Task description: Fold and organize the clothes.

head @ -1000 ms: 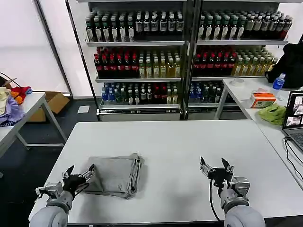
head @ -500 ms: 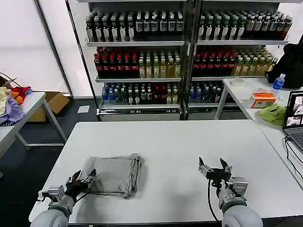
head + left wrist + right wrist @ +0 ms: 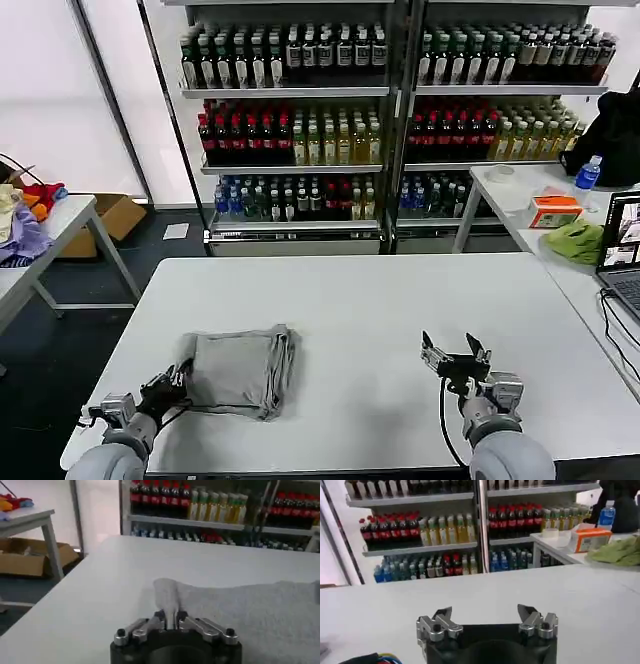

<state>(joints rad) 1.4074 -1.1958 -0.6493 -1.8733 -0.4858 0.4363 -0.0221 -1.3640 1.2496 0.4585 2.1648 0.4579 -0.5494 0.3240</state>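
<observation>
My left gripper pinched the folded T-shirt at its left edge; my right gripper hovered, jaws spread, well right of it.

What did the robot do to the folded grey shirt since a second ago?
The left gripper was open at the left edge of the folded light grey cotton T-shirt. It has since moved down and shut on that edge; the shirt's left edge now looks a little bunched. The right gripper stayed open in about the same spot over the white table, and the shirt stayed folded.
</observation>
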